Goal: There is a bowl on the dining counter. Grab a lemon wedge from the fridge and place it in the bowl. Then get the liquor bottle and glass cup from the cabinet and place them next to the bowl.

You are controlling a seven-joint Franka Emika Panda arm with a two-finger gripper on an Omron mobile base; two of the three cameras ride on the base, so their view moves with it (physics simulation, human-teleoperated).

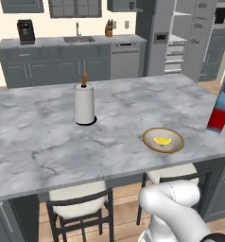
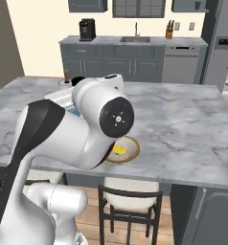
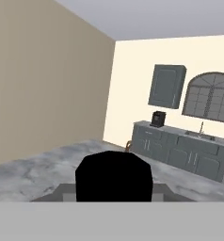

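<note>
a: hovering at 3 o'clock in the left base view, the liquor bottle (image 1: 220, 108) hangs upright near the right end of the dining counter (image 1: 48, 142), its red base close to the marble. whether it touches or floats just above, the frame does not settle.

b: and the gripper?

a: the hand view looks out level over a black cap (image 3: 114, 176) that blocks the fingertips. in the left base view only a dark shape shows above the bottle's neck at the frame edge. it reads as a grasp on the bottle's top, but whether the fingers are clenched on it or loose i cannot tell.

b: the earlier step?

a: done, by the look of it. the lemon wedge (image 1: 162, 141) lies inside the bowl (image 1: 163, 146), at 4 o'clock in that view, near the counter's front edge. the right base view shows a slice of the same bowl behind the white arm.

b: so which step is this?

a: setting the bottle next to the bowl. it stands at the bowl's 2 o'clock, near but apart.

b: next move?

a: judging from this: settle the bottle flat on the marble, release, lift straight up clear of the cap. the glass cup from the cabinet remains to be fetched. the paper-towel roll (image 1: 84, 104), at 10 o'clock from the bowl, stays out of the way.
</note>
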